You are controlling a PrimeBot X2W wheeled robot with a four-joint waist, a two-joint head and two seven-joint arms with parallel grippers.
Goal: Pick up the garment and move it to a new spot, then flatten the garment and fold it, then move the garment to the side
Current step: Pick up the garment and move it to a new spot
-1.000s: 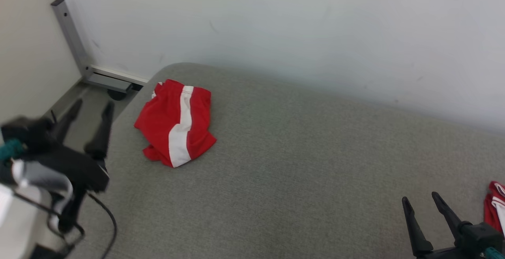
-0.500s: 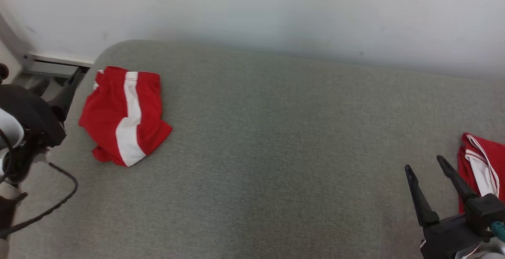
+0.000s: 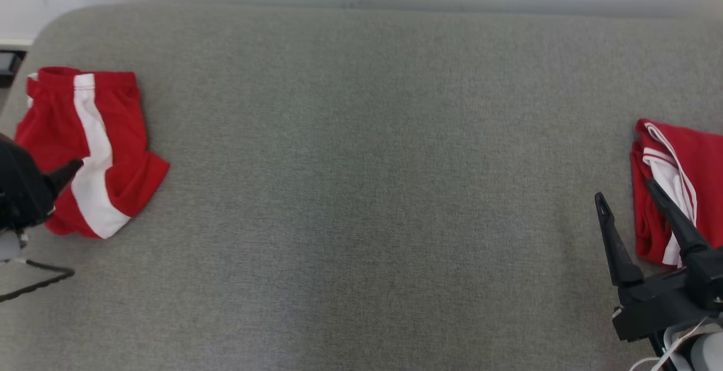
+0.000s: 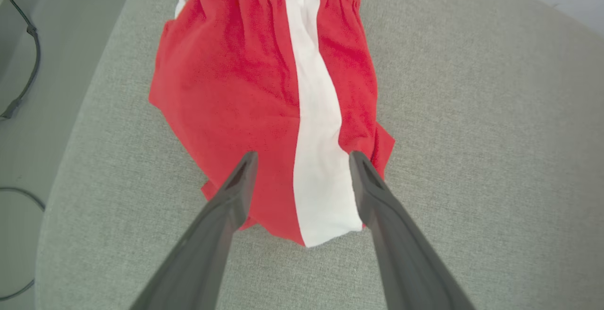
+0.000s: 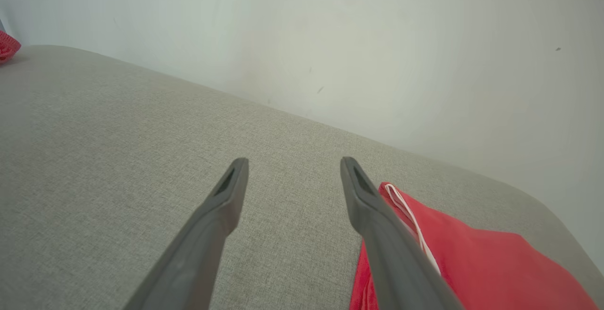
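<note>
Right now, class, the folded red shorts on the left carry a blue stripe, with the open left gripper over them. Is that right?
No: the stripe is white, not blue; see the left wrist view. The red shorts lie left, under the open left gripper.

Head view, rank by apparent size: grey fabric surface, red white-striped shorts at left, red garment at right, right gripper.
1. Grey fabric surface
2. Red white-striped shorts
3. Red garment at right and right gripper: both cropped, look alike, unranked.
</note>
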